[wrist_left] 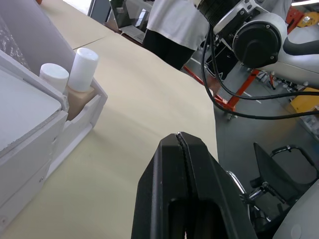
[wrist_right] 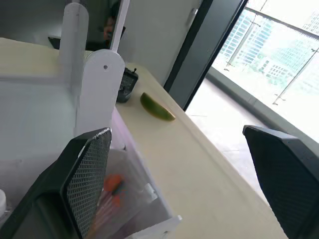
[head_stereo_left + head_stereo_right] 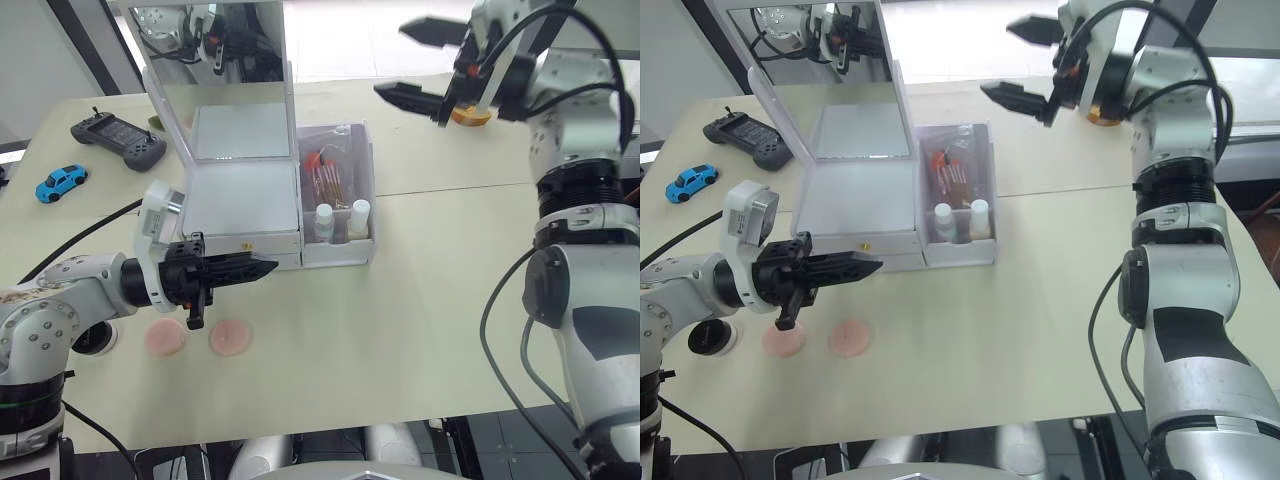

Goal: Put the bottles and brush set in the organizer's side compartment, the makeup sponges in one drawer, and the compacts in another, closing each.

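Left claw pinched shut, bottles binned (wrist view)

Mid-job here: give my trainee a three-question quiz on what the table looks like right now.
1. True or false: the two flat round pink makeup sponges lie inside a drawer.
2. Which pincer is open? A) left pincer B) right pincer
3. Fill in: the two white-capped bottles stand in the white plastic organizer's translucent side ____.

Key: 1 false, they lie on the table; 2 B; 3 compartment.
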### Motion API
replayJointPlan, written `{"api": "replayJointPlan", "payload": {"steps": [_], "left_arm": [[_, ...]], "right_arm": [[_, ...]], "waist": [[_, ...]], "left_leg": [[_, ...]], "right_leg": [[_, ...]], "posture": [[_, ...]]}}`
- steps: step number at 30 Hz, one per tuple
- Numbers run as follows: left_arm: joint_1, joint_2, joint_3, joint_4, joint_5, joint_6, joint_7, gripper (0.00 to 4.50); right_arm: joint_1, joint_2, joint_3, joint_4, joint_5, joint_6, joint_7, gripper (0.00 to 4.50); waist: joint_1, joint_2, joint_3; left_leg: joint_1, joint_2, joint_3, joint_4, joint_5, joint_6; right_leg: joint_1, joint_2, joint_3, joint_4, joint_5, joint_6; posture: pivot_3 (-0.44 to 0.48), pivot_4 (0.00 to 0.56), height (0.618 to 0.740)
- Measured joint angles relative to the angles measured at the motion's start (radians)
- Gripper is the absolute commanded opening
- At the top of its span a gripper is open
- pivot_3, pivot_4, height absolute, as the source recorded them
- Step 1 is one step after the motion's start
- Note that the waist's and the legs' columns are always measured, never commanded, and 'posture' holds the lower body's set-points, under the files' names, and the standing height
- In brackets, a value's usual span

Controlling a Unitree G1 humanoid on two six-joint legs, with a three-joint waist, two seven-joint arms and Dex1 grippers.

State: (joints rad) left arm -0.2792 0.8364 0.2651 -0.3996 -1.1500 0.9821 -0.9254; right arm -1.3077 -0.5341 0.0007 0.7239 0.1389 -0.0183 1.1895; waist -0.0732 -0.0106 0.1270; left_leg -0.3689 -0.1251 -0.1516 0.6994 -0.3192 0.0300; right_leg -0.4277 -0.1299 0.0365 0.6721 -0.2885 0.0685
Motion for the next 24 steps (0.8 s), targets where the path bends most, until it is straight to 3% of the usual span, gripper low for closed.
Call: {"api": "replayJointPlan", "payload": {"steps": [3,6,12,18,24], "left_arm": [[-0.006,0.000,-0.008,0.015,0.004,0.000,-0.010,0.00],[-0.027,0.000,-0.019,0.026,0.010,-0.002,-0.023,0.00],[-0.037,0.000,-0.034,0.043,0.032,-0.011,-0.033,0.00],[-0.037,0.000,-0.035,0.043,0.035,-0.018,-0.038,0.00],[-0.037,0.000,-0.035,0.043,0.045,-0.018,-0.038,0.00]], "right_arm": [[0.061,0.012,0.061,-0.127,-0.050,0.055,-0.052,3.26],[0.078,0.034,0.155,-0.148,-0.156,0.045,-0.122,2.22],[0.004,0.083,0.294,0.066,-0.366,-0.121,-0.314,0.20],[-0.062,0.174,0.389,0.383,-0.512,-0.246,-0.498,0.05],[-0.130,0.253,0.415,0.536,-0.565,-0.226,-0.581,0.05]], "waist": [[0.003,0.000,0.000],[0.003,0.000,0.000],[0.002,0.000,0.000],[-0.004,0.000,0.000],[-0.011,0.000,0.000]], "left_leg": [[0.000,-0.001,0.000,0.001,0.000,0.000],[-0.001,-0.001,0.001,0.002,0.000,0.000],[-0.001,-0.002,0.001,0.003,0.000,0.000],[-0.001,-0.001,0.002,0.002,0.000,0.000],[-0.001,-0.002,0.000,0.003,0.000,0.000]], "right_leg": [[0.000,0.000,0.000,0.001,0.000,0.000],[-0.001,0.000,0.001,0.002,0.000,0.000],[-0.002,0.001,0.000,0.004,0.000,0.000],[-0.004,0.001,0.000,0.005,0.000,0.000],[-0.004,0.001,-0.001,0.008,0.000,-0.001]], "posture": [[0.000,0.150,0.734],[0.000,0.150,0.734],[0.000,0.150,0.734],[0.000,0.150,0.734],[0.000,0.150,0.734]]}}
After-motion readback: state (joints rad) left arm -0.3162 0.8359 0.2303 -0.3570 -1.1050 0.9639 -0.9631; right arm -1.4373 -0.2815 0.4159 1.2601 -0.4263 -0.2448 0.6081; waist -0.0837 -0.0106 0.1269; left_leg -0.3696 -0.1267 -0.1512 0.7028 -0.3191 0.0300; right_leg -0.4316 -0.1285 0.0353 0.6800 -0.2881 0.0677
